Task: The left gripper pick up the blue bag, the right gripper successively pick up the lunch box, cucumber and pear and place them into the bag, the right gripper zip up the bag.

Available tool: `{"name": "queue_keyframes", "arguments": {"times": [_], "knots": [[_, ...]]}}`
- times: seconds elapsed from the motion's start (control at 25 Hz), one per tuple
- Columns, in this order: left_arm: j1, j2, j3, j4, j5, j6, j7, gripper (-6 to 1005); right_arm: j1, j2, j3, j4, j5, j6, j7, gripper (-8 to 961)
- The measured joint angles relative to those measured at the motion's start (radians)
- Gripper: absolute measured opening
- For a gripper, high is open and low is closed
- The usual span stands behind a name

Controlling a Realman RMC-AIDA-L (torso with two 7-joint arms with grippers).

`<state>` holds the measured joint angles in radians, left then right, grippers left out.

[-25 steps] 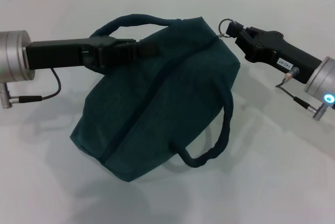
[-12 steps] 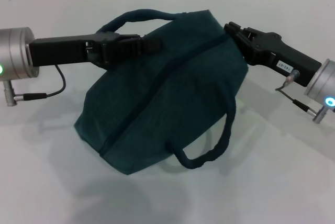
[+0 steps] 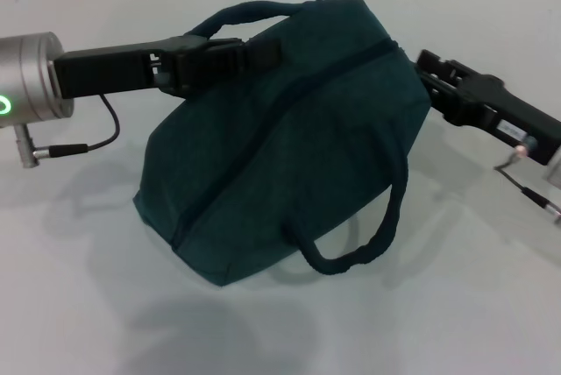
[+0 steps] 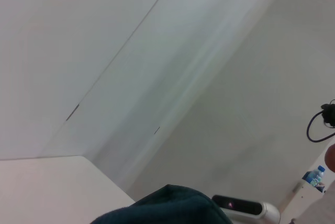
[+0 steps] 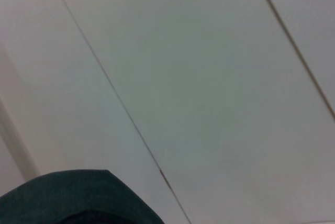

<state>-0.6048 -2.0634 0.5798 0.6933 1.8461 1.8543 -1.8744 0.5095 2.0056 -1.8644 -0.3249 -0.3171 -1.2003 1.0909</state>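
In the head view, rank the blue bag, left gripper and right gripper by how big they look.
1. the blue bag, by far the largest.
2. the left gripper.
3. the right gripper.

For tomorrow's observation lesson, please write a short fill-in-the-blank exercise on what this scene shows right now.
1. The blue bag rests on a ____ table.
2. The left gripper is shut on the bag's upper ____.
3. The right gripper sits at the bag's end on the robot's ____ side.
4. The bag's second handle hangs ____, held by neither gripper.

Missing words: white; handle; right; free
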Motion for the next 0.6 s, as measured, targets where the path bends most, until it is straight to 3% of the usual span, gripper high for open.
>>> {"name": "queue_keyframes", "arguments": {"times": [0.16, 0.28, 0.52, 0.6], "knots": [[-0.005, -0.014, 0.0, 0.002, -0.002, -0.008, 0.004, 70, -0.013, -0.009, 0.047, 0.063, -0.003, -0.078, 0.0, 426], [-0.023, -0.022, 0.013, -0.004, -0.003, -0.032, 0.008, 80, -0.047, -0.03, 0.086, 0.073, -0.004, -0.107, -0.003, 542], [-0.035, -0.026, 0.181, -0.018, -0.102, -0.137, 0.019, 101, -0.123, -0.082, 0.168, 0.076, -0.004, -0.163, -0.007, 794], [-0.036, -0.026, 0.238, -0.022, -0.138, -0.171, 0.02, 108, -0.144, -0.09, 0.194, 0.078, -0.004, -0.183, -0.007, 796]]}}
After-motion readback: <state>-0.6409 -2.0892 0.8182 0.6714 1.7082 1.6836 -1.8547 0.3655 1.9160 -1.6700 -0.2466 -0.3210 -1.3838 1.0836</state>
